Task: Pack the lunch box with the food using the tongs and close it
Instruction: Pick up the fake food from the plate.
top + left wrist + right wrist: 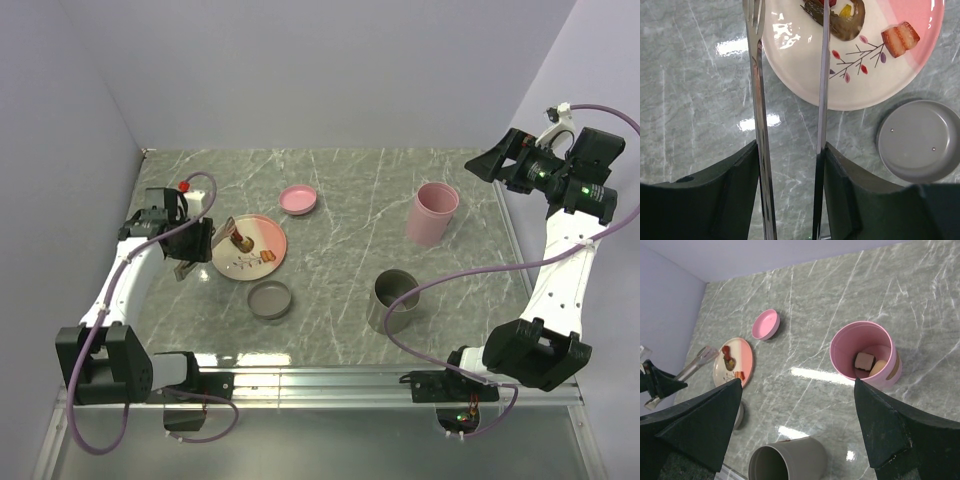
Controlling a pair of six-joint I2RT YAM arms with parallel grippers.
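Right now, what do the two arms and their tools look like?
The left arm and right arm have white links, black joint housings and looping purple cables. The left tool and right tool each have two dark wedge-shaped fingers.

We find the plate (272, 236) on the left half of the worktop (340, 270), midway in depth. On it lie a lump of food (840, 25) and, to its right and nearer us, apart from it, a smaller piece (900, 36). The tongs (823, 90) come in from the plate's left, held between the left jaws: one arm reaches over the rim to the lump, the other runs just outside the rim. Just before the plate sits a lid (270, 299); behind the plate, a little to the right, lies a shallow dish (299, 199). Right of centre stands a tall cup (432, 212) with two pieces (865, 360) in it, and before it, slightly left, a second cup (395, 300).
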